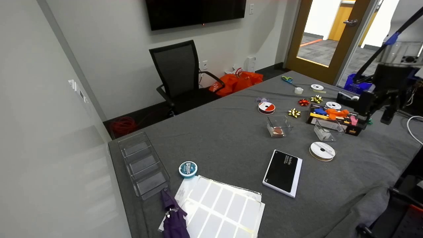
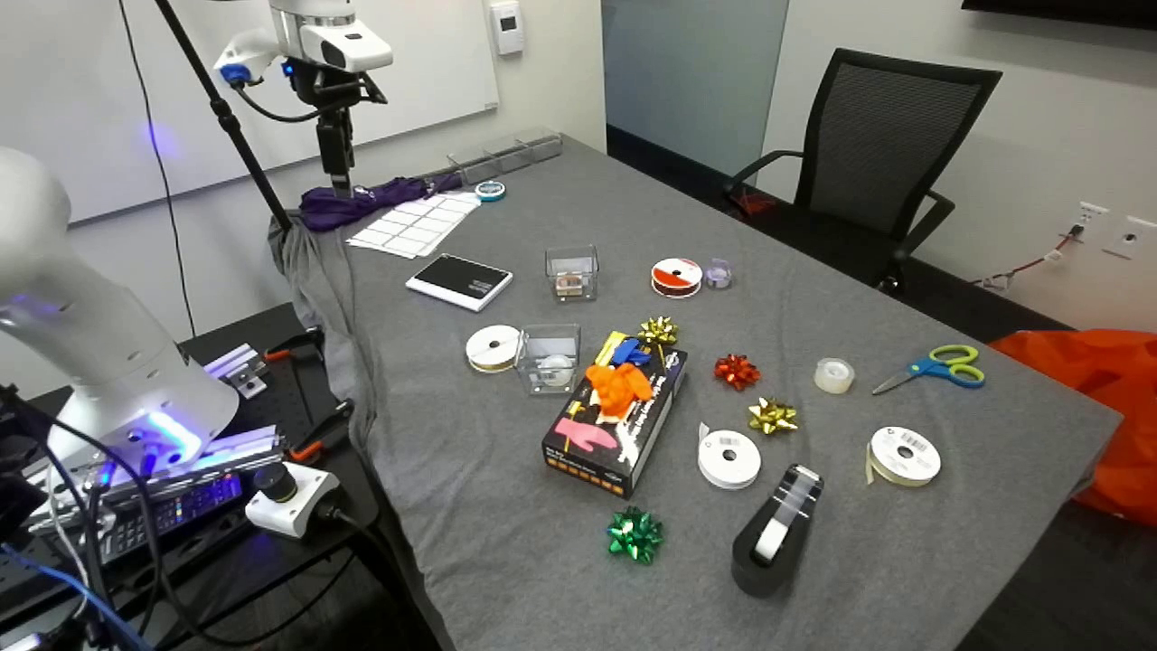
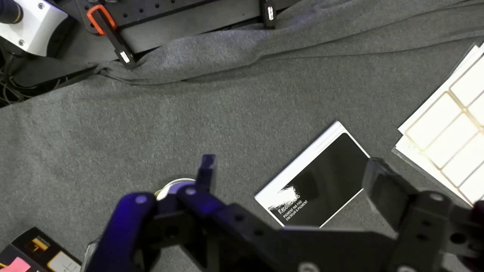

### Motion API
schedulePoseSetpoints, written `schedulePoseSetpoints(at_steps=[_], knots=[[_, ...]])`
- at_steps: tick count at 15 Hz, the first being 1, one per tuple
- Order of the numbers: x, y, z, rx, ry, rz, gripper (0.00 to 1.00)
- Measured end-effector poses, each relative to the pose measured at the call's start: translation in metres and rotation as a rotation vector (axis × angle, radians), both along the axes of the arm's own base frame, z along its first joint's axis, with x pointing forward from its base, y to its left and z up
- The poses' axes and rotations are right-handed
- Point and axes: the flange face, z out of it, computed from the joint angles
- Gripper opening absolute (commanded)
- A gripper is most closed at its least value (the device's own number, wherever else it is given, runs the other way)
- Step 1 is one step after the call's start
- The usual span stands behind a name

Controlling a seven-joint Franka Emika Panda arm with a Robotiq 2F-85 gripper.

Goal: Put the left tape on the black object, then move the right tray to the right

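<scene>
In an exterior view, label sheets (image 1: 224,208) left of the black-topped ink pad (image 1: 283,172); white tape roll (image 1: 322,154) flat on the worktop (image 1: 211,145) just right of it; clear tray (image 1: 333,135) right and beyond. Jaws aloft, farther right of the pad, spread wide.

Both exterior views share the table (image 1: 214,142); wrist view — downward.

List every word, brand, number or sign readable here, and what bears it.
"PIGMENT INK PAD": black ink pad, wrist view.
"ENCREUR À PIGMENT": same pad.
Brand above these: glare-blurred, perhaps "Recollections".
Too small or blurred: print on round tin, printed box, white roll near pad, barcoded rolls.
</scene>
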Motion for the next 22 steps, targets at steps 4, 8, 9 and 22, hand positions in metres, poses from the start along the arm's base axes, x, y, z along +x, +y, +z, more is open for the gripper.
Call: schedulePoseSetpoints(at_steps=[4,8,9,22], knots=[[0.014,-0.010,0.006,-0.036,-0.086,-0.002,1.00],[0.036,-0.035,0.007,-0.068,-0.155,-0.013,1.00],[0.042,-0.045,0.004,-0.067,-0.174,-0.019,1.00],[0.124,-0.138,-0.053,-0.062,-0.253,-0.150,1.00]])
